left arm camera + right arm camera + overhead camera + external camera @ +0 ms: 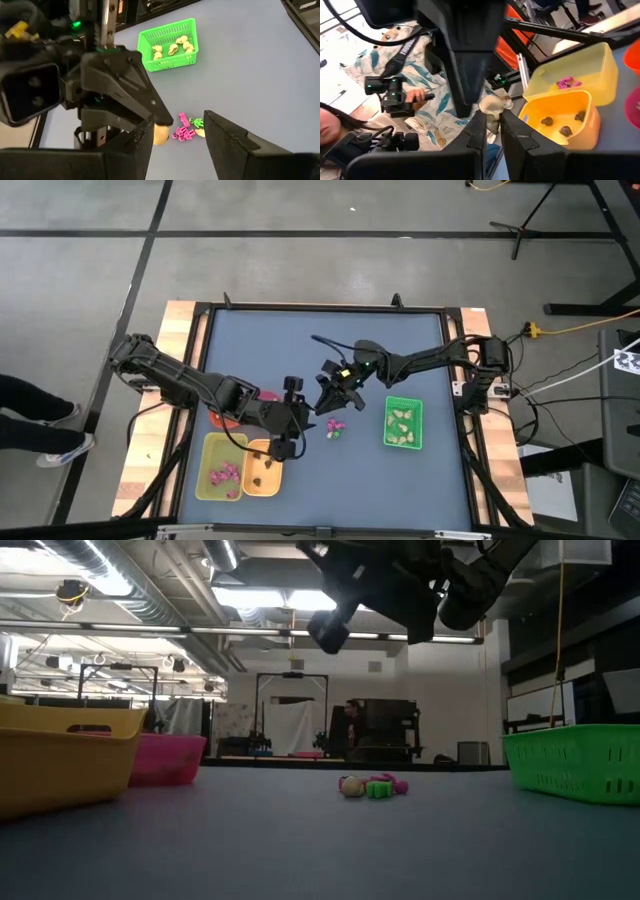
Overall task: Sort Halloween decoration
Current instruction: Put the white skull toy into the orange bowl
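Observation:
A small heap of magenta, green and cream trinkets [335,428] [372,786] [187,129] lies on the blue mat in mid-table. My right gripper [333,402] [490,117] hangs just above and left of the heap, shut on one cream-white trinket [492,106] [160,135]. My left gripper [292,418] [178,120] is open, raised to the left of the heap and facing the right gripper, touching nothing. More cream trinkets lie in the green tray [403,442], magenta ones in the yellow tray [222,467], and dark brown ones in the orange-yellow tray [262,468]. My right gripper pinches the cream-white trinket [494,109] between its two fingers [476,131], with most of it showing past the fingertips. The fingers point toward the table's left side. The trinket is lifted clear of the mat.
The green tray [580,762] stands right of the heap; the yellow tray [60,755] and orange-yellow tray [560,120] are near the front left. A pink bowl [165,758] and an orange bowl [225,418] sit under the left arm. A person [335,130] is beyond the table's left edge.

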Available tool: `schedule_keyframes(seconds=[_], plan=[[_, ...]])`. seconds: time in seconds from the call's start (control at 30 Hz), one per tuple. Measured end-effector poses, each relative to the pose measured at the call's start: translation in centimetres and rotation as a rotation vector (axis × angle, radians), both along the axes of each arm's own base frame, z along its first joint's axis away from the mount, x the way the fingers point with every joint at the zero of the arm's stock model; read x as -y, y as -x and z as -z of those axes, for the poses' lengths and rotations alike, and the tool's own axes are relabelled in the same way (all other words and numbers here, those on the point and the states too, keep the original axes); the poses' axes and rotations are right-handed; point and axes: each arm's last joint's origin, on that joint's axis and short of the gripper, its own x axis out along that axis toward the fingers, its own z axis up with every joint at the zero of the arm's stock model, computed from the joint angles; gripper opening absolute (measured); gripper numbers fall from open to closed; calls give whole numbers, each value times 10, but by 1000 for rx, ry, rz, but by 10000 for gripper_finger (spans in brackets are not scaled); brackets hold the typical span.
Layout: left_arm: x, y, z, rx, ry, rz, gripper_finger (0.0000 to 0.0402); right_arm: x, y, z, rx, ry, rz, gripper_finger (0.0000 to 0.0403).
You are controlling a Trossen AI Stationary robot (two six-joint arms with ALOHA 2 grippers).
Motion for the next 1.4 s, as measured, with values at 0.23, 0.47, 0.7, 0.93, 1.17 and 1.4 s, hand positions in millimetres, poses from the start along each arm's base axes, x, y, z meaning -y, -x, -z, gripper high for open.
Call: schedule_keyframes(seconds=[0.23,0.47,0.7,0.93,1.17,1.4], plan=[[0,0,-1,7,1,-2,156,0,0,-4,41,-1,-7,37],[-1,-1,-1,10,-3,-11,156,0,0,-5,52,3,-10,37],[-7,-5,-3,36,7,-32,156,0,0,-5,50,3,-8,37],[-11,-6,-3,26,34,-16,156,0,0,-5,48,2,-8,37],[-11,-6,-2,16,34,-9,156,0,0,-5,52,2,-8,37],[-12,-6,-2,15,34,-13,156,-1,1,-8,88,6,-27,37]])
